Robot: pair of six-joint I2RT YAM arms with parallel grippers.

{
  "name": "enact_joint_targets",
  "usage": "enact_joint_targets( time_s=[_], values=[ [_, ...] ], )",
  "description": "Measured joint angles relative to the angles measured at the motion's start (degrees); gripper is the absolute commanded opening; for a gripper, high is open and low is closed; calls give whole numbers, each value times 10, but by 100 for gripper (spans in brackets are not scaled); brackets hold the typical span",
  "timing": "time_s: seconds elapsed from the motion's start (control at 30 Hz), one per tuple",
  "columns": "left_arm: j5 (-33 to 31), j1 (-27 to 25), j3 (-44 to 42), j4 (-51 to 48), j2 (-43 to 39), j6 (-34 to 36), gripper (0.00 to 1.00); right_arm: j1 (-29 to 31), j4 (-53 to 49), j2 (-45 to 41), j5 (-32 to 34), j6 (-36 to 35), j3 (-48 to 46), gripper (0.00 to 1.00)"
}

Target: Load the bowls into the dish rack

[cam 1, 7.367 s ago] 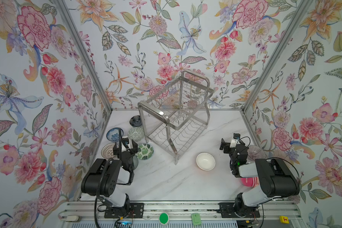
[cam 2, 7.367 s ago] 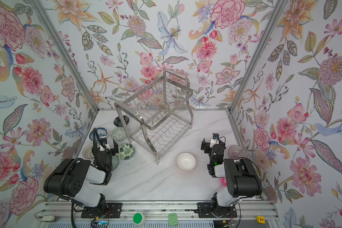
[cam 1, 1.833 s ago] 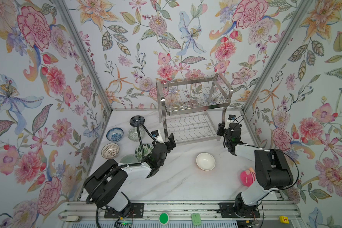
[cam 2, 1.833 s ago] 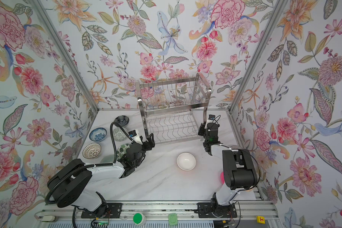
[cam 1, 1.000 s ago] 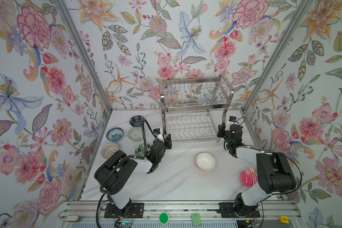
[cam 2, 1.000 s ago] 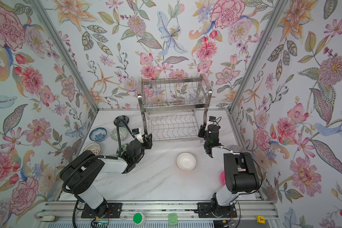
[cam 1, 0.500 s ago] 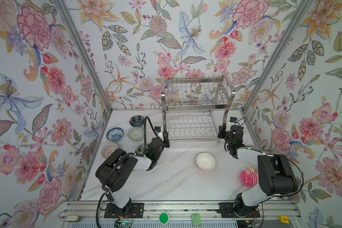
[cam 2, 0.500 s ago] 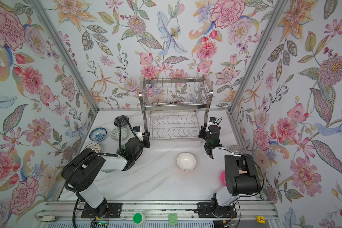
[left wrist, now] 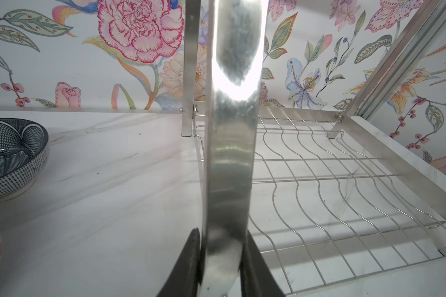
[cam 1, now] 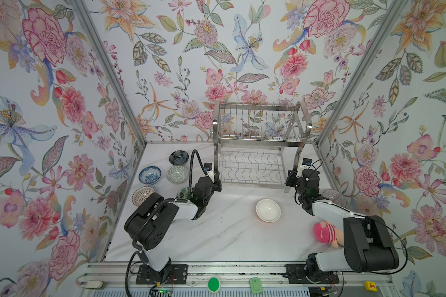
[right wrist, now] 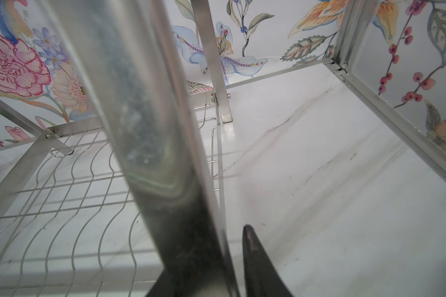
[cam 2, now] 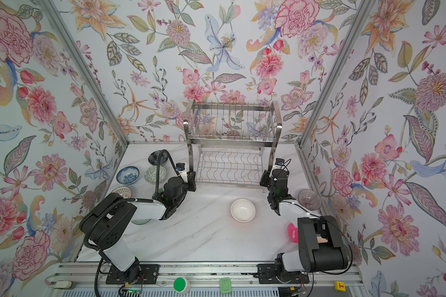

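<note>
Left claw (left wrist: 221, 241): pinched on the left front leg (left wrist: 229, 154) of the dish rack (cam 1: 259, 133), a finger on either side of the flat steel strip. Right claw (cam 1: 292, 179): same hold on the right front leg (right wrist: 150, 115), nearly closed around it.

Rack upright at the back of the tabletop (cam 1: 216, 239), both tiers bare. White bowl (cam 1: 268, 210) lies in front of it. Navy bowl (cam 1: 178, 157) and the patterned ones sit to the left, glass bowl (cam 1: 334, 196) to the right.

Judgement: the step looks like squaring the rack. Move both arms as one, keep the feet flat, don't twist the legs, and let go together before fetching bowls.
</note>
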Motion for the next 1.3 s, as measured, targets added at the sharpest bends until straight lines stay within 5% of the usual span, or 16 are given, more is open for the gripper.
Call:
enact_joint_targets(
  time_s=[1.3],
  values=[
    [26,73,42,-74,0,-3,0,77,-5,31,39,17,29,0]
  ],
)
